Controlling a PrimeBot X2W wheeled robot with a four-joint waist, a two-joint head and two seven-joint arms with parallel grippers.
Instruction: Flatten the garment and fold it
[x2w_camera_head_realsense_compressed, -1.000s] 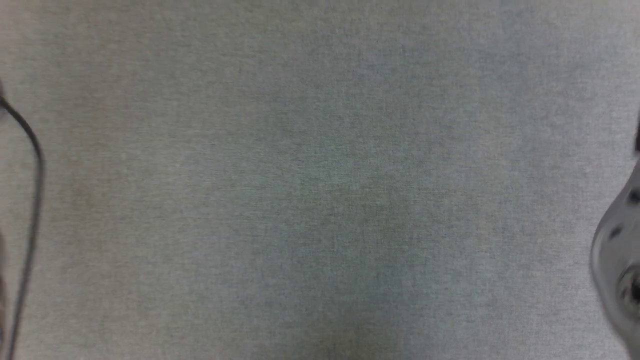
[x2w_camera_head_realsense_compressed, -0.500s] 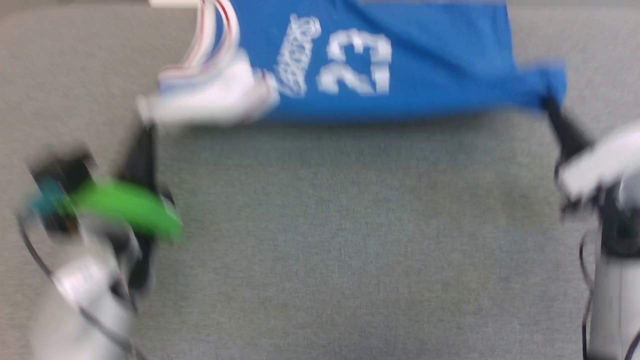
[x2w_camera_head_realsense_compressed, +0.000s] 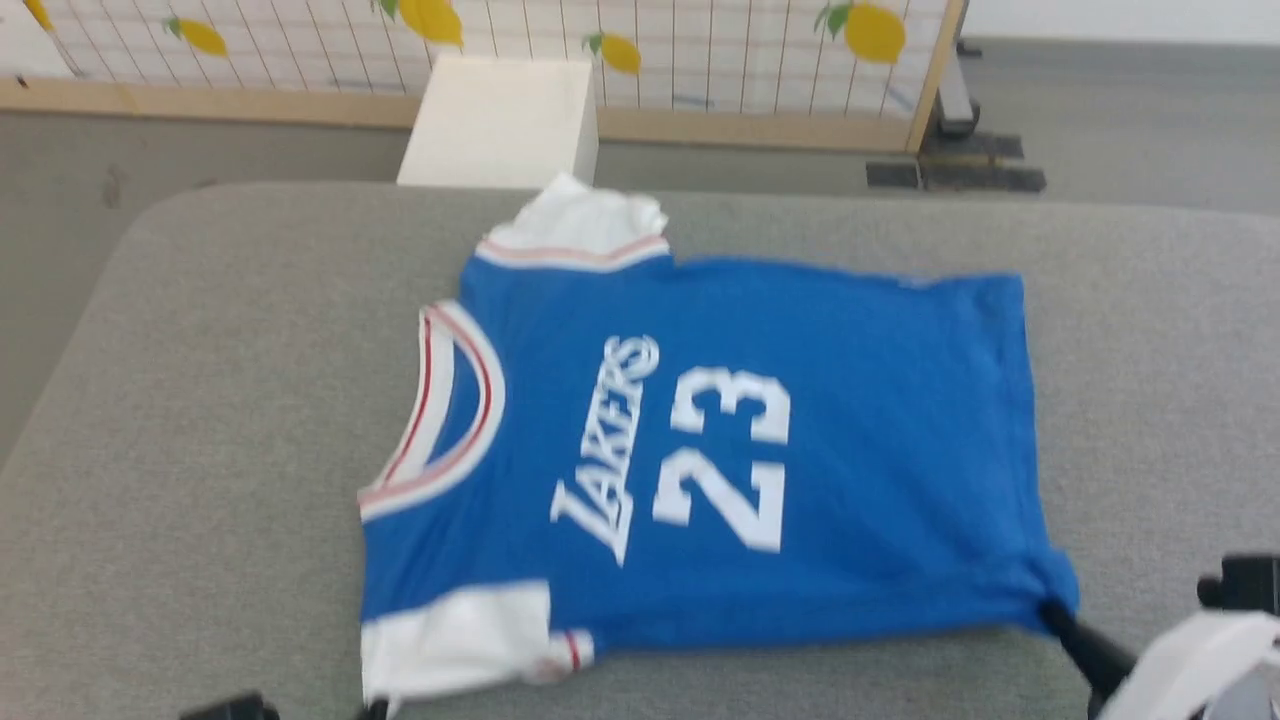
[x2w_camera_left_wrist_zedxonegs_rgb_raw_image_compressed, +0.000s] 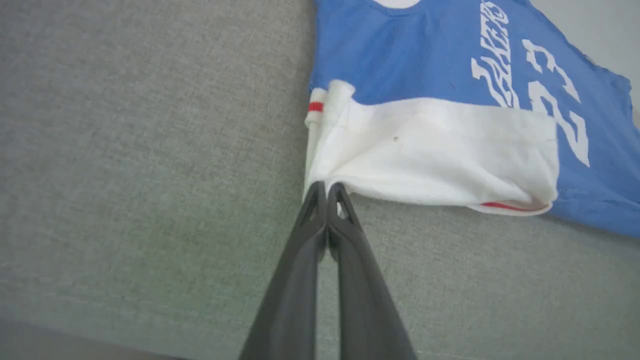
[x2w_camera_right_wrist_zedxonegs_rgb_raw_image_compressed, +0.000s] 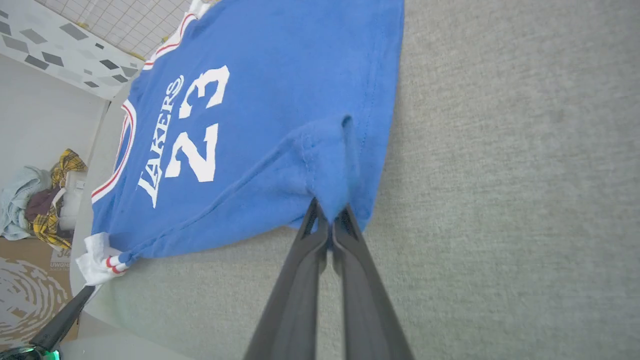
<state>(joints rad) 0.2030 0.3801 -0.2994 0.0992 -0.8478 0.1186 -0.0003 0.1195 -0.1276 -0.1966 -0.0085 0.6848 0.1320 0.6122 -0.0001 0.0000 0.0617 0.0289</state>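
- Black fingers of the left pincer (x2w_camera_left_wrist_zedxonegs_rgb_raw_image_compressed: 326, 192) are pressed tight together on the corner of the near white sleeve (x2w_camera_left_wrist_zedxonegs_rgb_raw_image_compressed: 435, 150) of the garment (x2w_camera_left_wrist_zedxonegs_rgb_raw_image_compressed: 425, 50). The cloth puckers in toward their tips.
- At the other end, the right pincer (x2w_camera_right_wrist_zedxonegs_rgb_raw_image_compressed: 330, 216) is clenched too, gripping a bunched blue corner of the hem (x2w_camera_right_wrist_zedxonegs_rgb_raw_image_compressed: 327, 160). The fabric stands up in a small ridge just past its tips.
- Beyond both pincers the garment lies front up and mostly flat, a royal-blue jersey lettered "LAKERS" over a white 23. Its near edge runs from one pincer to the other.
- The red-and-white striped neckline (x2w_camera_head_realsense_compressed: 440, 410) points to the robot's left and the hem to its right.
- A far sleeve (x2w_camera_head_realsense_compressed: 580, 225), also white, sits crumpled at the garment's far edge.
- Underneath is a grey woven tabletop (x2w_camera_head_realsense_compressed: 200, 400), showing on every side of the garment.
- Past the tabletop's far edge stands a white box (x2w_camera_head_realsense_compressed: 500, 120), in front of a lemon-printed screen (x2w_camera_head_realsense_compressed: 700, 50).
- In the right wrist view, a heap of clothes (x2w_camera_right_wrist_zedxonegs_rgb_raw_image_compressed: 40, 200) lies off the tabletop's end.
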